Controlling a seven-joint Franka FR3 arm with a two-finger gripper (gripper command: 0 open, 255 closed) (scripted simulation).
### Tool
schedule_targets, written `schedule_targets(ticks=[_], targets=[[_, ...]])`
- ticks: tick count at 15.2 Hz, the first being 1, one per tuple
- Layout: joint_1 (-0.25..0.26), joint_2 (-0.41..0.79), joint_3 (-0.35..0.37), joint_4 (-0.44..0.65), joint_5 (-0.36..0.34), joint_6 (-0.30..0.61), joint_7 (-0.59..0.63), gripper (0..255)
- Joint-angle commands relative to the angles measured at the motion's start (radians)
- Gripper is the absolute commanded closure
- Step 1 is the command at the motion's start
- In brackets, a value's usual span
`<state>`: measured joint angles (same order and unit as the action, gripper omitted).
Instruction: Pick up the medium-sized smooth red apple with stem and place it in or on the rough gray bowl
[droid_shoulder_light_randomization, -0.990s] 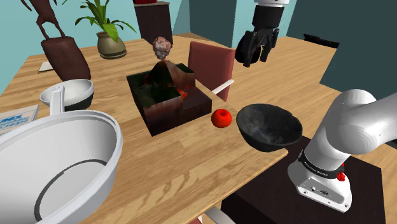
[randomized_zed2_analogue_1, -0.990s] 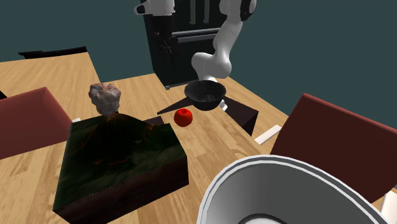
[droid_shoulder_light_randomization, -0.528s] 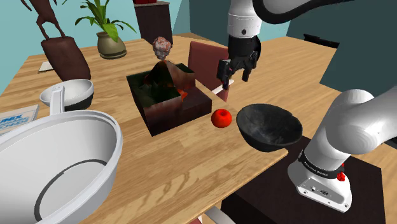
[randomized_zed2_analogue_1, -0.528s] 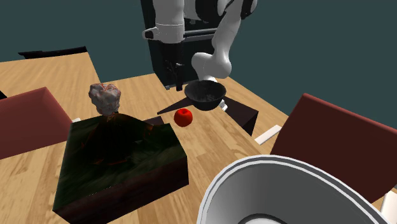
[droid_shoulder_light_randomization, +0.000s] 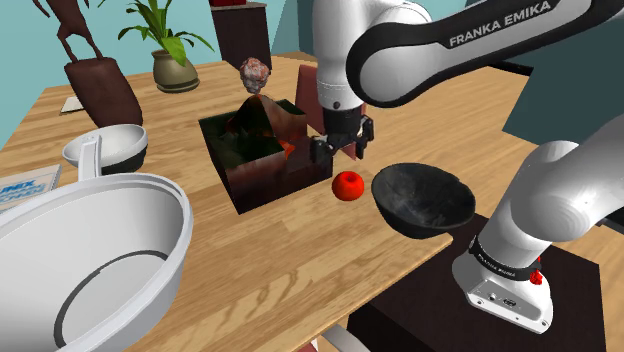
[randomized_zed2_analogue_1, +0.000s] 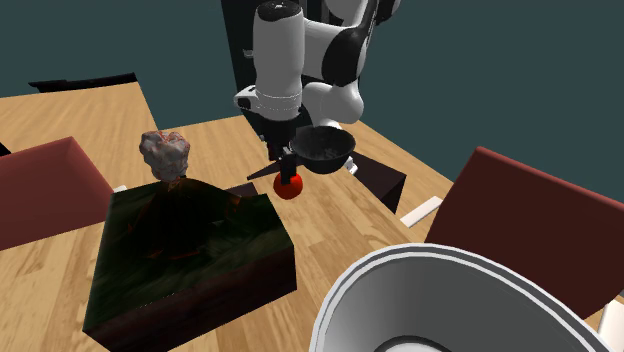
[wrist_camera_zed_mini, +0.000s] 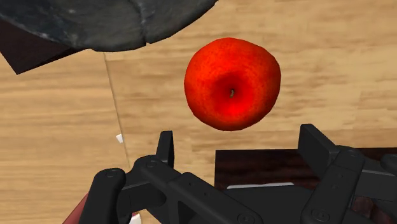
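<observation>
Hand (droid_shoulder_light_randomization: 341, 150), fingers spread, hangs just above the red apple (droid_shoulder_light_randomization: 348, 185) in your shoulder view. Apple sits on the counter (droid_shoulder_light_randomization: 280, 260) betw. a dark volcano-model box (droid_shoulder_light_randomization: 265, 160) & the dark gray bowl (droid_shoulder_light_randomization: 423, 200). Second exterior view: hand (randomized_zed2_analogue_1: 288, 160) directly over apple (randomized_zed2_analogue_1: 289, 184), bowl (randomized_zed2_analogue_1: 323, 147) just beside. Wrist view: you see fingers (wrist_camera_zed_mini: 167, 149) apart, pinching nothing. Apple (wrist_camera_zed_mini: 232, 83) lies past them, stem dimple up, near bowl (wrist_camera_zed_mini: 114, 25).

What we could not make out around the claw (droid_shoulder_light_randomization: 341, 148)

In the second exterior view the claw covered the top of the red apple (randomized_zed2_analogue_1: 289, 186). In the wrist view the gray bowl (wrist_camera_zed_mini: 114, 22) beyond the apple ran off the edge. The fingers (wrist_camera_zed_mini: 167, 147) hid part of a dark block (wrist_camera_zed_mini: 261, 165) between them, and we saw the stem (wrist_camera_zed_mini: 232, 93) only as a speck.
</observation>
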<state>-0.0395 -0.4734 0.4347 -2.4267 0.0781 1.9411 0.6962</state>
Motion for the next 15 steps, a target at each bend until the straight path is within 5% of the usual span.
schedule_targets(ticks=[1, 14, 15], targets=[[-0.002, 0.018, 0.014, -0.014, -0.004, 0.030, 0.018, 0], [-0.006, 0.042, 0.023, -0.073, -0.008, 0.112, 0.023, 0], [-0.006, 0.042, 0.023, -0.073, -0.008, 0.112, 0.023, 255]])
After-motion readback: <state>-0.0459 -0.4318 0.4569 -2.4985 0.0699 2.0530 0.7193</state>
